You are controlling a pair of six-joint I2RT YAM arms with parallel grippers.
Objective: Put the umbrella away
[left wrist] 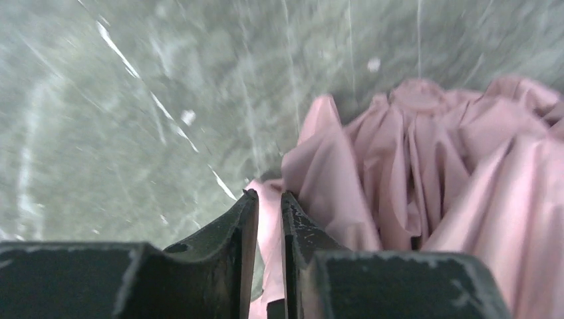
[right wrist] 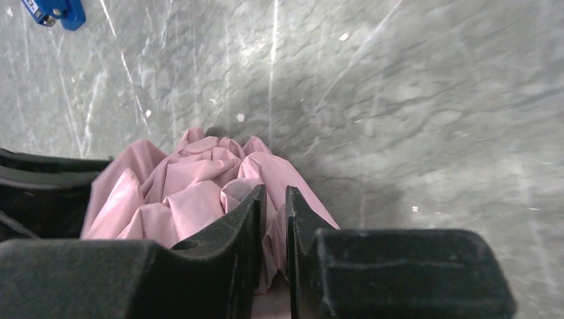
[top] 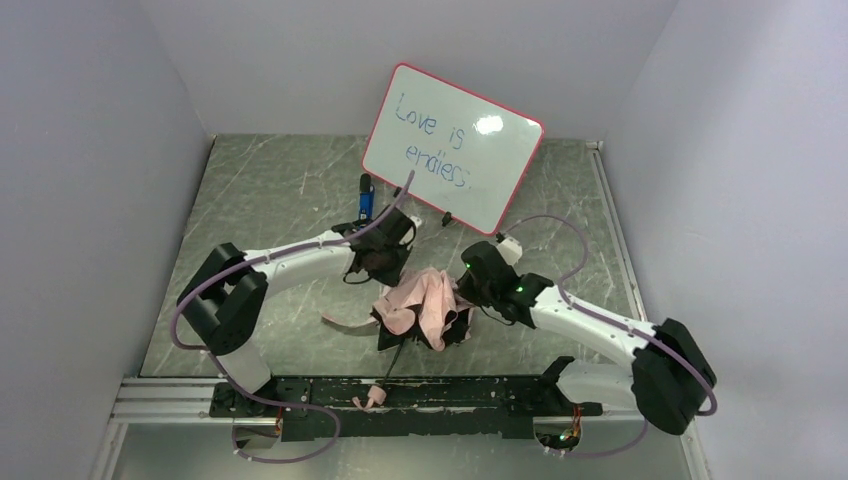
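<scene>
- table [top: 260,200]: grey marble-look top carrying everything, both arms reaching in toward its middle.
- whiteboard [top: 455,150]: red-framed, leaning at the far side with handwriting on it. Not part of this job.
- umbrella [top: 425,305]: lying collapsed mid-table between the two arms, canopy bunching in a loose pink heap, not wrapped. I'm reading the fabric as light, limp and slick, so it will be sliding and billowing rather than holding a shape. The black patches showing at the near-right look like the canopy's broad dark underside.
- shaft [top: 392,362]: slim, black, running from the heap toward the near edge. Likely the only stiff part, so I'd be gripping there or at the handle to move it and pinching fabric only to gather folds.
- left gripper [left wrist: 269,197]: sitting at the heap's far-left side, jaws standing a narrow slot apart with a pink fold running into it. Can't tell whether it's clamping.
- right gripper [right wrist: 275,191]: same story on the right side, narrow slot, fabric showing in it, grip unclear.
- handle [top: 375,398]: small, pink, lying at the near edge over the black base rail [top: 480,395].
- small blue object [top: 366,200]: lying by the whiteboard, apart from the umbrella.
</scene>
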